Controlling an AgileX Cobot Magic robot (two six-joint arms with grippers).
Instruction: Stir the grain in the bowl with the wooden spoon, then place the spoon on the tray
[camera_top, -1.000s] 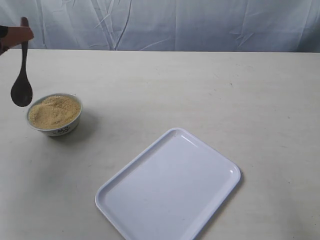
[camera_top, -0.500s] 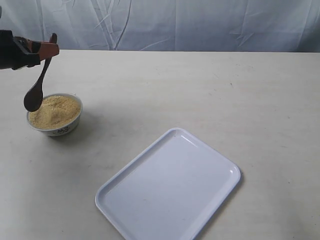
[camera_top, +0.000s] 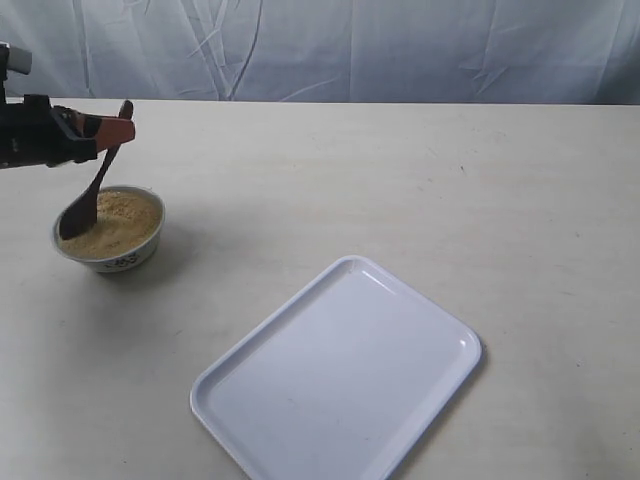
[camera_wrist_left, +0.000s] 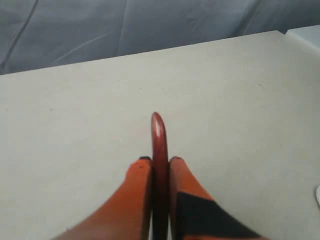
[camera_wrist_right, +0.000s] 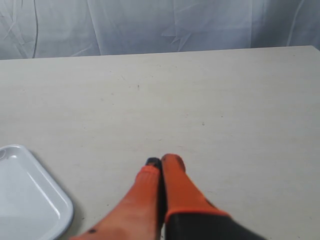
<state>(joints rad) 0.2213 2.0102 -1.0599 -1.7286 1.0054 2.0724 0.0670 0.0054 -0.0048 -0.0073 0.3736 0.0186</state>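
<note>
At the left of the exterior view, my left gripper (camera_top: 118, 130) is shut on the handle of the dark wooden spoon (camera_top: 93, 188). The spoon slants down and its scoop rests in the tan grain (camera_top: 118, 220) at the left side of the small white bowl (camera_top: 125, 260). In the left wrist view the handle (camera_wrist_left: 159, 145) is pinched between the orange fingers (camera_wrist_left: 137, 190), with the gripper (camera_wrist_left: 160, 161) over bare table. The white tray (camera_top: 340, 375) lies empty at the front centre. My right gripper (camera_wrist_right: 162, 161) is shut and holds nothing; a tray corner (camera_wrist_right: 30, 200) lies beside it.
A pale table (camera_top: 450, 200) carries everything, with a wrinkled white cloth backdrop (camera_top: 350, 45) behind its far edge. The right arm does not show in the exterior view.
My left gripper has moved right and downward with the spoon. The scoop went from hanging left of the bowl to dipping into the grain.
</note>
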